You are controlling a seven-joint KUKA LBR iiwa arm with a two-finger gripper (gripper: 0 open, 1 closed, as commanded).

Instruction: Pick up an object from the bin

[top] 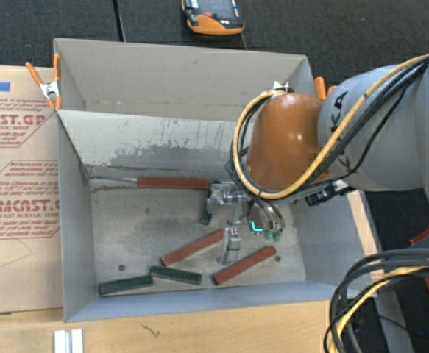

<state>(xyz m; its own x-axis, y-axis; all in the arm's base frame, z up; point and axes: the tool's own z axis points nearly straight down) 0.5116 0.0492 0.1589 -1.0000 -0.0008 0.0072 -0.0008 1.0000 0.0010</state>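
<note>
My gripper (220,228) hangs low in the middle right of the bin, open. One fingertip (207,212) is toward the back and the other (231,248) toward the front. The right end of a red-brown stick (192,248) lies slanted on the floor just below and between them; I cannot tell whether they touch it. A second red-brown stick (244,265) lies just right of the front fingertip. A long thin tool with a red-brown handle (174,184) lies along the back of the floor, its right end close to the rear fingertip.
Two dark green sticks lie near the front wall, one (176,275) in the middle and one (126,285) at the front left. The arm with its orange cover and cables overhangs the bin's right side. Bare floor lies at the left.
</note>
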